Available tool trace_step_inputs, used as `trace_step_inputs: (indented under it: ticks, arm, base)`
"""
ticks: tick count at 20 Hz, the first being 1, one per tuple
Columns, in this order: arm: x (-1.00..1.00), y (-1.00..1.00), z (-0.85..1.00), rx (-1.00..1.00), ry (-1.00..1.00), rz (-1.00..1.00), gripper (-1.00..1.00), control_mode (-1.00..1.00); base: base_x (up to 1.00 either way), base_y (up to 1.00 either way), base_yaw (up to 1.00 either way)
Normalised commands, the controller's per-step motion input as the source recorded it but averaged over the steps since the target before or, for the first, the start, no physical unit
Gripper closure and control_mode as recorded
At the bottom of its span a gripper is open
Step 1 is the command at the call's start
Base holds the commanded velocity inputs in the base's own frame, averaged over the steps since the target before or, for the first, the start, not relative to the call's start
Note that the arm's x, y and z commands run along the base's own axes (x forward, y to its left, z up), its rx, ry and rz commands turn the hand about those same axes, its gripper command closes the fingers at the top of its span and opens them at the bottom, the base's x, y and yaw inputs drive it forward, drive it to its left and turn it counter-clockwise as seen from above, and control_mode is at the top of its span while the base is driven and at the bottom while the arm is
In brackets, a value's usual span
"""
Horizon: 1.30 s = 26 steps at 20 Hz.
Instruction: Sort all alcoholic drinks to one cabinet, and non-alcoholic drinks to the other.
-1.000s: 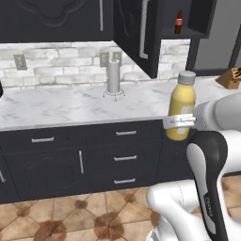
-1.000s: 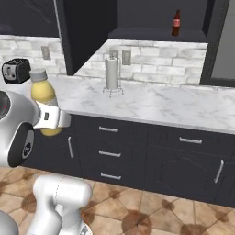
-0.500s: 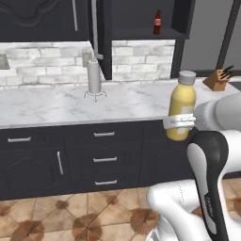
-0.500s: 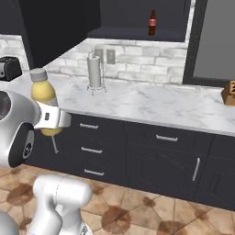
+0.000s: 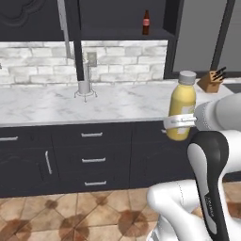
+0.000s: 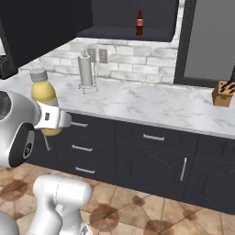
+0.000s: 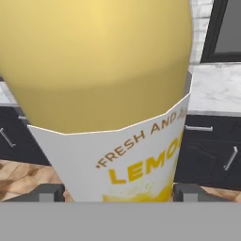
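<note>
Fingers (image 5: 180, 121) were clamped around the yellow juice bottle (image 5: 182, 106), holding it upright in mid-air in front of the worktop (image 5: 117, 101), clear of its surface. Pale grey cap (image 5: 187, 77) on top. In the right base view the same bottle (image 6: 44, 97) sat in the fingers (image 6: 54, 118) at the left, above the lower drawers (image 6: 82, 148). Hand view was mostly the bottle's yellow body (image 7: 99, 61) and its white label (image 7: 127, 155) reading "FRESH AND" and "LEMO", with dark finger tips (image 7: 188, 192) either side of the base.

Small dark brown bottle (image 5: 146, 22) with red label stood upright on the shelf (image 5: 122, 34) of the open upper cabinet (image 5: 120, 19), well apart from the held bottle; also seen in the right base view (image 6: 139, 23). Paper towel holder (image 5: 84, 84) stood on the worktop below that cabinet, near the brick backsplash (image 5: 42, 63). Knife block (image 5: 210, 81) sat at the worktop's right end. Toaster (image 6: 4, 67) at far left edge of the right base view.
</note>
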Motion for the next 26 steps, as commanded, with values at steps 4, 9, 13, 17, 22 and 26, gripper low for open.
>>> trace_step_inputs:
  ticks: [4,9,13,17,22,26]
  arm:
    - [0.00,0.00,0.00,0.00,0.00,0.00,1.00,1.00]
    - [0.00,0.00,0.00,0.00,0.00,0.00,1.00,1.00]
    - [0.00,0.00,0.00,0.00,0.00,0.00,1.00,1.00]
    - [0.00,0.00,0.00,0.00,0.00,0.00,1.00,1.00]
    - [0.00,0.00,0.00,0.00,0.00,0.00,1.00,1.00]
    - [0.00,0.00,0.00,0.00,0.00,0.00,1.00,1.00]
  base:
    - [0.39,-0.36,0.07]
    - [0.56,-0.06,0.00]
    - [0.45,-0.06,0.00]
    - [0.44,-0.10,0.00]
    - [0.52,-0.07,0.00]
    - [0.55,-0.06,0.00]
